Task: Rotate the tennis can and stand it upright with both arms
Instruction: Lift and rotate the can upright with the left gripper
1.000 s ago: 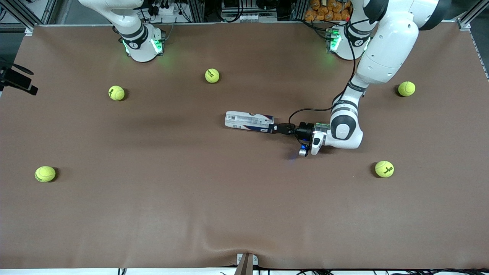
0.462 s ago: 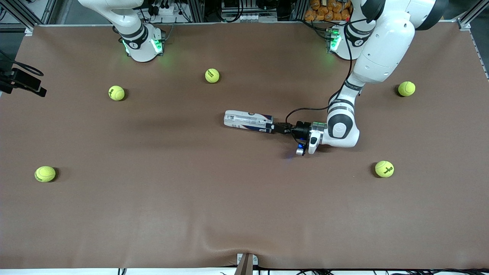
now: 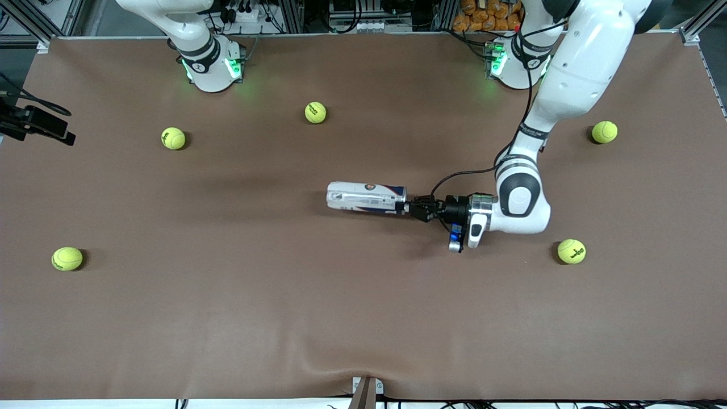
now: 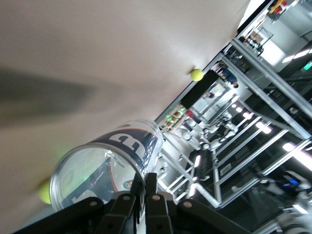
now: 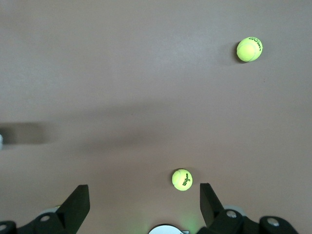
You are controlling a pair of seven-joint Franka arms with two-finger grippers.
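The brown surface (image 3: 227,318) fills the front view, with both arm bases at its top edge. The left arm (image 3: 573,74) reaches down from its base and bends low toward the middle of the surface. The right arm (image 3: 187,34) waits up near its own base, out toward its end of the surface.

The tennis can (image 3: 366,197) is near the middle, lengthwise along the surface, its closed end pointing toward the right arm's end. It may be lifted slightly off the surface, though the front view does not settle that. The left hand (image 3: 410,208) is clamped tight on the rim of the can's open end; the left wrist view shows the two fingers (image 4: 151,192) pinched together over the rim of the can (image 4: 105,170).

The right hand (image 5: 144,204) hangs above the surface with its fingers spread wide and nothing between them.

Five tennis balls lie scattered well apart from the can, the closest one (image 3: 571,251) on the side of the can toward the arm bases.
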